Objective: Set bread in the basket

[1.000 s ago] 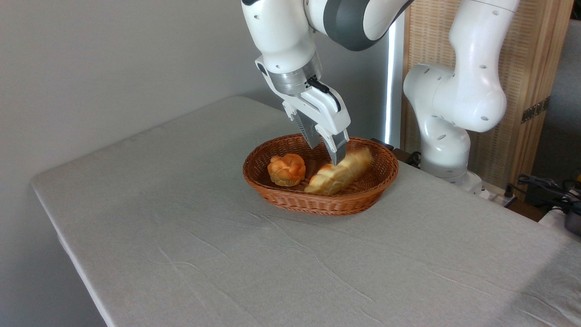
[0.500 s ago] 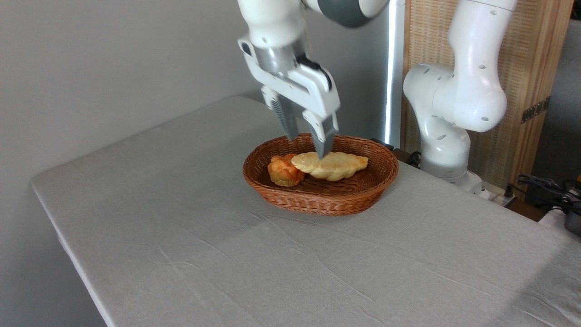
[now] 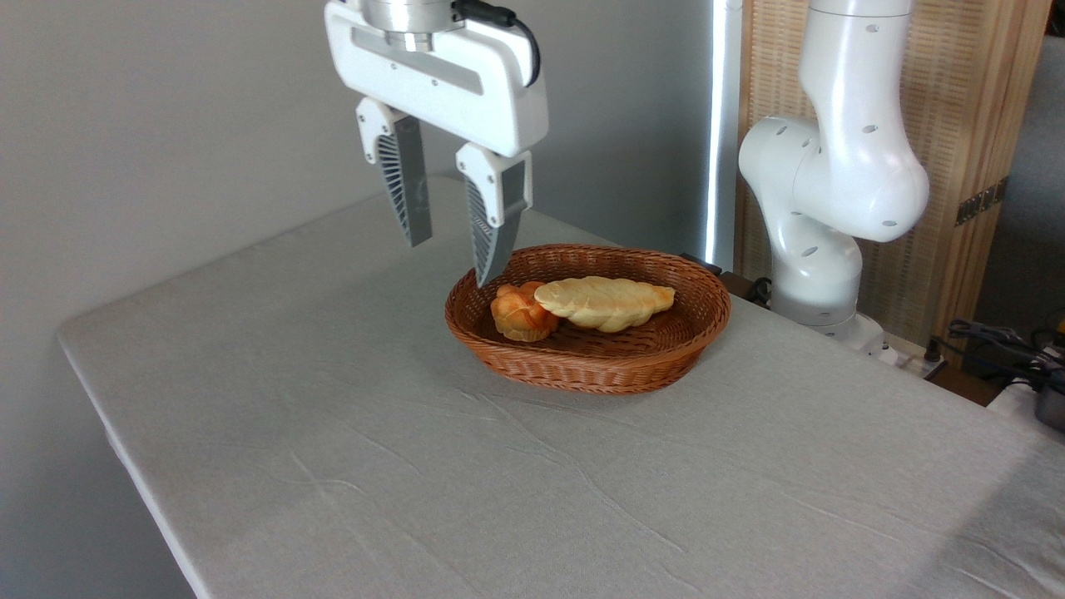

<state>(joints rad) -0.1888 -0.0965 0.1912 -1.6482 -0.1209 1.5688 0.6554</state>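
The braided bread (image 3: 605,301) lies inside the brown wicker basket (image 3: 657,364), its left end resting against a small round orange roll (image 3: 520,312). My gripper (image 3: 451,259) hangs open above and to the left of the basket, clear of the bread, with nothing between its fingers. Its right fingertip is near the basket's left rim in the picture.
The robot's white base (image 3: 819,249) stands behind the basket at the right. A wooden screen (image 3: 957,150) and cables (image 3: 998,345) are at the far right. The grey cloth-covered table (image 3: 416,466) stretches forward and left of the basket.
The gripper let go of the bread, which settled flat in the basket against the roll. The gripper then rose and moved left, fingers spread wider.
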